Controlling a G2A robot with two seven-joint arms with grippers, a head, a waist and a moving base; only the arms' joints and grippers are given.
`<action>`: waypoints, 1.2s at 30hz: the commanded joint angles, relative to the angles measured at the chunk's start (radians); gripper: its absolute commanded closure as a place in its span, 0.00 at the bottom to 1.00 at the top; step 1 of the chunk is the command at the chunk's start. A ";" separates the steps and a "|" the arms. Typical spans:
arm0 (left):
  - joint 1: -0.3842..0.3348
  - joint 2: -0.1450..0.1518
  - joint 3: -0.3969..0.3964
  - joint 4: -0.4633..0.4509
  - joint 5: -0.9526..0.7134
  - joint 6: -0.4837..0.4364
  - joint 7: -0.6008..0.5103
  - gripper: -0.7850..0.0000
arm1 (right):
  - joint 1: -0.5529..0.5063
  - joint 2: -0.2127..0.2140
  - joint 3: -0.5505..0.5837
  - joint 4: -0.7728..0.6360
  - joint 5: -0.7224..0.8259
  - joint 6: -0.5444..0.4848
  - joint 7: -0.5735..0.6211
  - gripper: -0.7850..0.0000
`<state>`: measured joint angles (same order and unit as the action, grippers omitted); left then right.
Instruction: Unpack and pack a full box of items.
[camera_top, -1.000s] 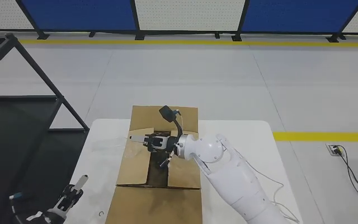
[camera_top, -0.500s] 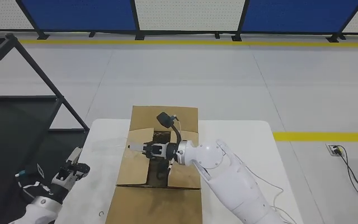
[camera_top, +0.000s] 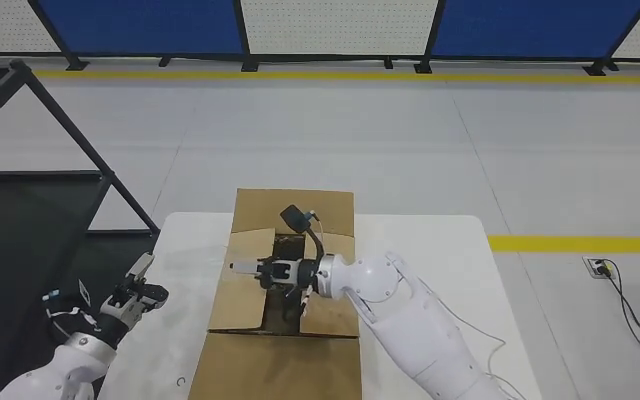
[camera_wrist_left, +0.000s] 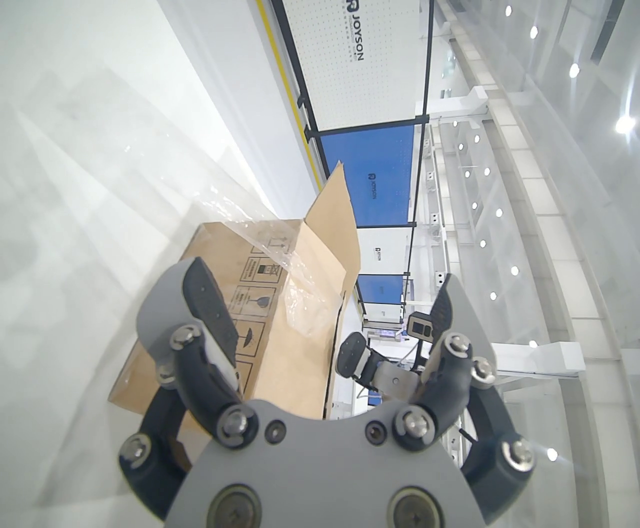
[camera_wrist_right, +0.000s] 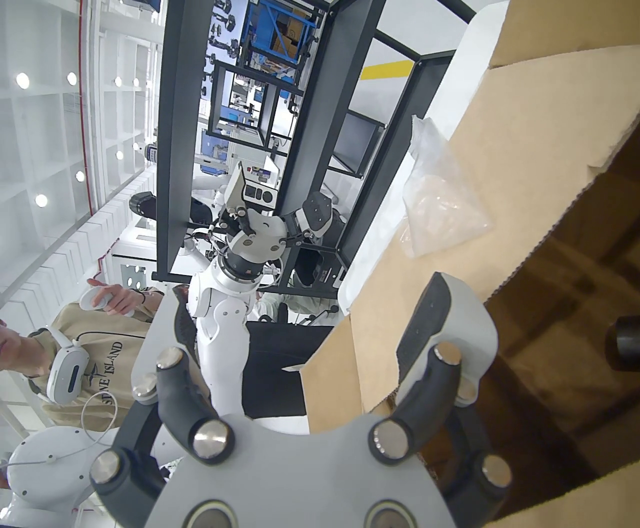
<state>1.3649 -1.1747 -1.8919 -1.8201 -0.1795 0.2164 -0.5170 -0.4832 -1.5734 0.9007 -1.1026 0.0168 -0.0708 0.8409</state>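
Jaws on your right arm (camera_top: 385, 285) stand wide open with nothing between them. They reach over the cardboard box (camera_top: 295, 208) from its right side, and the fingertips are above the left flap (camera_top: 238, 300), just beside the dark opening (camera_top: 285, 305). From that wrist you see one finger (camera_wrist_right: 445, 315) by the flap's cut edge, but you cannot tell whether it touches the cardboard. Your left arm (camera_top: 70, 360) has its jaws spread open as well, with nothing held. They sit at the left edge of the table (camera_top: 190, 240), well apart from the box and pointing toward it. The box stands in the middle of the white table with its flaps open. The printed side wall faces your left wrist, and one flap there tilts upward. A clear plastic bag (camera_wrist_right: 440, 215) lies on the left flap near its outer edge, and its loose end reaches out over the table. From the left wrist you see it as crinkled film along the top of that flap. The inside of the box is too dark for you to make out what it holds. A black metal rack (camera_wrist_right: 176, 125) stands off the table's left side, behind your left arm.
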 joint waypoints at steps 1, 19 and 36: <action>-0.009 -0.001 0.017 0.021 -0.006 0.004 0.018 0.00 | 0.018 -0.007 -0.012 0.022 0.004 0.010 -0.008 0.00; -0.268 0.014 0.105 0.215 -0.116 0.129 -0.019 0.00 | 0.038 -0.023 -0.022 0.082 0.007 -0.007 -0.037 0.00; -0.417 0.015 0.201 0.475 -0.175 0.090 -0.002 0.00 | 0.028 -0.018 0.002 0.084 0.001 0.008 -0.026 0.00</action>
<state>0.9558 -1.1600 -1.6990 -1.3589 -0.3566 0.3050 -0.5181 -0.4544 -1.5921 0.9020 -1.0178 0.0196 -0.0619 0.8140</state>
